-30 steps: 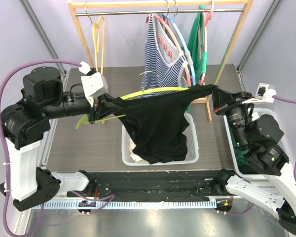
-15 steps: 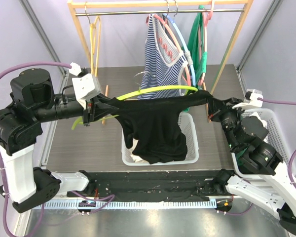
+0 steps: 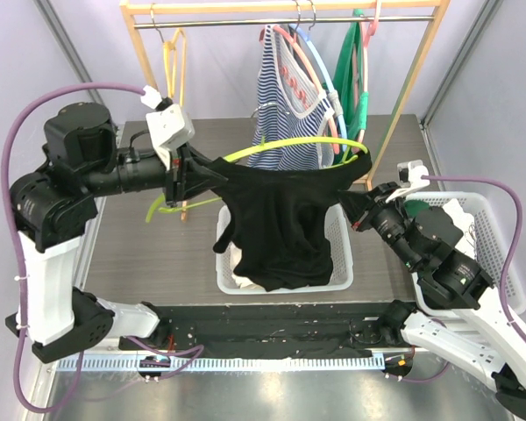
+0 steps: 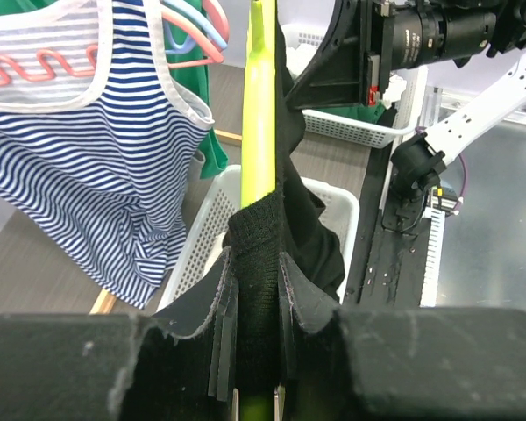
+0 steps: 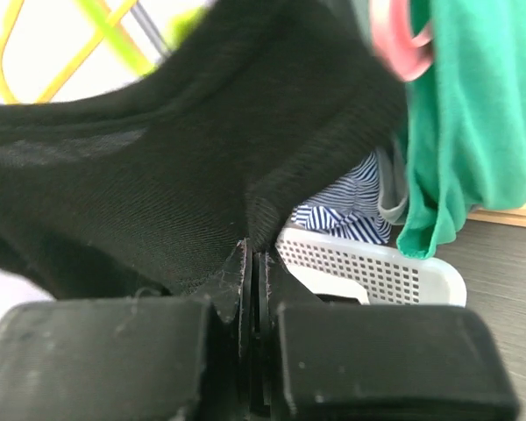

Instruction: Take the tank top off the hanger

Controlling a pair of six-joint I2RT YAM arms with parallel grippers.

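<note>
Now, compared with half a second earlier, the right gripper [image 3: 355,210] has come closer to the white basket [image 3: 344,263] and is almost above its right rim. The left gripper [image 3: 186,175] has shifted a little toward the basket as well. The black tank top [image 3: 280,219] therefore spans a shorter way between them, and its body hangs down into the basket. The lime-green hanger [image 3: 289,145], a thin smooth plastic curve, now arches clearly above the cloth.

The left gripper is closed on a ribbed black strap, and the hanger's green bar runs through the same gap. The right gripper is pressed tight on a pinch of the soft, matte knit. The basket is of plastic with lattice walls. Behind the basket a blue-and-white striped top [image 3: 285,114] and a green garment [image 3: 351,70] hang on a wooden rack [image 3: 145,53]
</note>
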